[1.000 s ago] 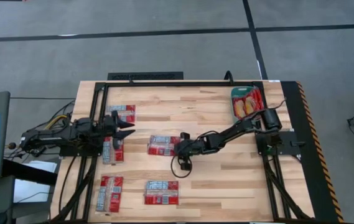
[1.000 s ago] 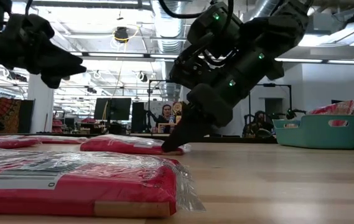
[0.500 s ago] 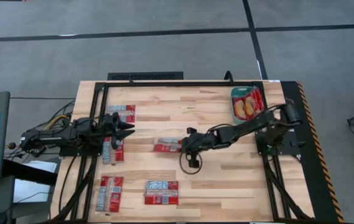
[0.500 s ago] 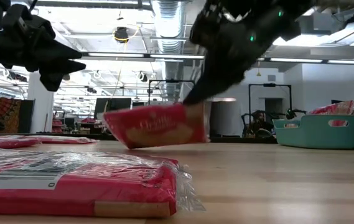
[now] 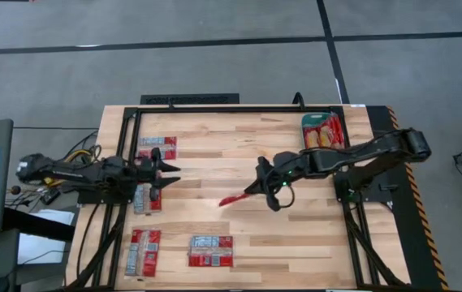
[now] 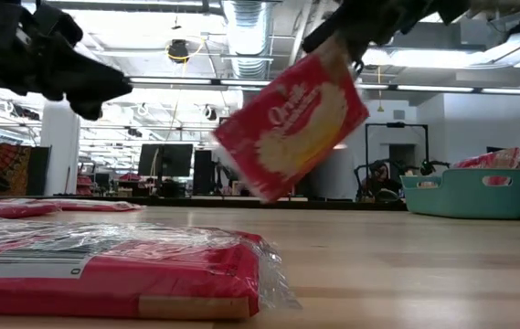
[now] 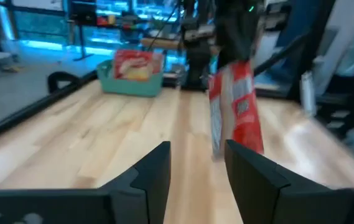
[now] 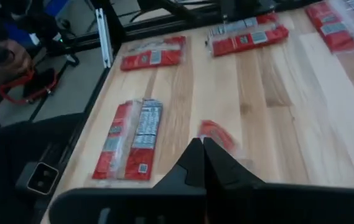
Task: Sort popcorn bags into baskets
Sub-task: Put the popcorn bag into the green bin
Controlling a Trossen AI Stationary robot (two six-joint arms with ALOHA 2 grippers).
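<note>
My right gripper (image 5: 260,183) is over the table's middle, shut on a red popcorn bag (image 6: 291,123) that hangs clear of the wood. This bag also shows in the left wrist view (image 7: 236,106). My left gripper (image 5: 170,173) hovers open near the left side, above a bag lying flat (image 5: 147,195). Three more bags lie flat: one far left (image 5: 157,148) and two near the front (image 5: 144,250) (image 5: 211,250). The teal basket (image 5: 307,144) stands at the far right with bags in it. My right gripper pinches the bag by its upper edge (image 6: 334,53) between the two fingers, coming from above and slanting down toward the table's left. The bag is lifted clear and hangs tilted below the fingers, its lower corner (image 6: 261,194) pointing down.
The black frame rail (image 5: 214,108) runs along the far edge and both sides of the table. Bare wood (image 5: 295,227) lies between the held bag and the near right corner. In the low view a bag (image 6: 113,265) lies close to the camera.
My right gripper has risen and moved toward the table's right, taking the bag with it. The bag lay flat on the wood, then tipped up by one edge, and now hangs tilted, clear of the table.
</note>
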